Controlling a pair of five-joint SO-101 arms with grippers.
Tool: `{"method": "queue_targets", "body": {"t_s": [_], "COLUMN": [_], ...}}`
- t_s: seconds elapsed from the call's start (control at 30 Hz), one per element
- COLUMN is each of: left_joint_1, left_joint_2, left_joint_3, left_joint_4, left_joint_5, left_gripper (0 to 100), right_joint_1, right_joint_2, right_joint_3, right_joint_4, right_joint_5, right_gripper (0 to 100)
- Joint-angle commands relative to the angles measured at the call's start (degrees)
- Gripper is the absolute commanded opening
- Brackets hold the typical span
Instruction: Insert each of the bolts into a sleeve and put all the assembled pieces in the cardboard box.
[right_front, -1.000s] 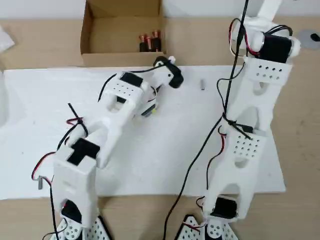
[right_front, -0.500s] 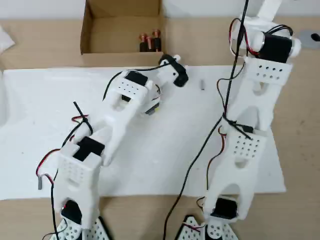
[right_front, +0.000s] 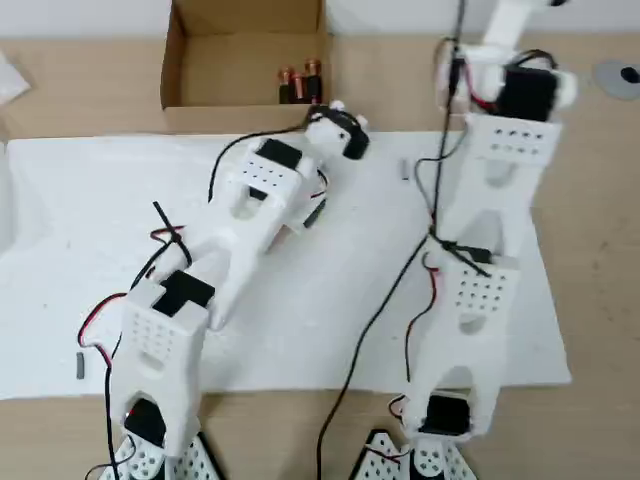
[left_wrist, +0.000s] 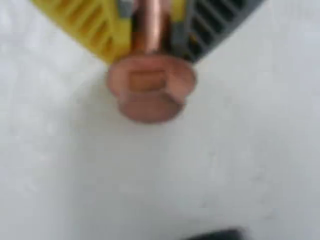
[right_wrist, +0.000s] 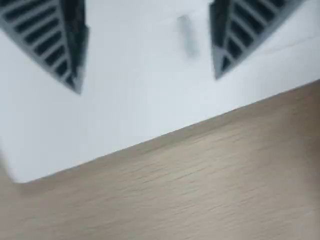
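At the near left corner of the white mat (right_front: 80, 200), just beside the left arm (right_front: 160, 330), lies a small grey piece (right_front: 80, 365), too small to tell what it is. The left arm stretches slantwise over the mat towards its far edge. Its own bulk partly hides the fingers from above.

From the wrist, the left gripper (left_wrist: 150, 55) is clamped on a bolt (left_wrist: 150, 92), with one yellow finger and one grey finger pressed against the shank. The bolt is copper-coloured, with a round flange and a hexagonal head. The head points away from the fingers, over the mat; whether it touches the mat cannot be told. The shank is cut off at the picture's edge. A dark shape (left_wrist: 215, 234) at the opposite edge is too blurred to make out.

The right arm (right_front: 480, 290) runs along the right side of the mat, and its far end covers its fingers from above. In its wrist view the right gripper (right_wrist: 146, 80) has its two dark ribbed fingers spread wide apart with nothing between them, above the mat where its edge meets the wooden table (right_wrist: 200, 190).

A short grey sleeve (right_front: 405, 170) lies alone on the mat near the far edge, between the two arms' far ends, blurred in the right wrist view.

Beyond the far edge of the mat stands the open cardboard box (right_front: 175, 60). In its near right corner lie the assembled pieces (right_front: 298, 83), copper heads on dark bodies. They lie so close together that their number is hard to tell.
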Motion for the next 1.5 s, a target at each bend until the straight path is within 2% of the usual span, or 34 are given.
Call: {"method": "queue_targets", "body": {"t_s": [0.0, 0.2, 0.33, 0.47, 0.7, 0.83, 1.07, 1.47], "left_joint_1": [-1.85, -3.87, -8.00, -12.13, -12.40, -12.40, -12.84, -12.84], "left_joint_2": [-13.32, -31.08, -41.45, -53.05, -72.31, -80.66, -87.52, -87.87], "left_joint_3": [-3.43, 0.97, 9.67, 18.73, 35.69, 43.69, 47.56, 47.12], "left_joint_4": [2.64, 8.79, 10.55, 10.20, 5.01, 2.46, 2.46, 2.46], "left_joint_5": [4.92, 5.36, 5.54, 5.19, 5.19, 5.19, 5.19, 5.19], "left_gripper": [1, 1, 1, 1, 1, 1, 1, 1], "right_joint_1": [-3.38, -9.19, -11.56, -14.55, -20.44, -22.99, -24.66, -25.27], "right_joint_2": [-4.00, 0.92, 6.02, 11.47, 17.10, 18.59, 21.58, 26.59], "right_joint_3": [-2.33, 0.13, 1.19, 0.84, 0.84, 0.84, 0.84, 0.84], "right_joint_4": [1.14, 1.14, 1.14, 0.97, 0.44, -0.53, -0.79, -0.79], "right_joint_5": [-0.62, -1.32, -7.74, -8.88, -13.71, -13.71, -16.97, -17.23], "right_gripper": [20.3, 20.3, 20.3, 20.3, 20.3, 20.3, 20.3, 20.2]}}
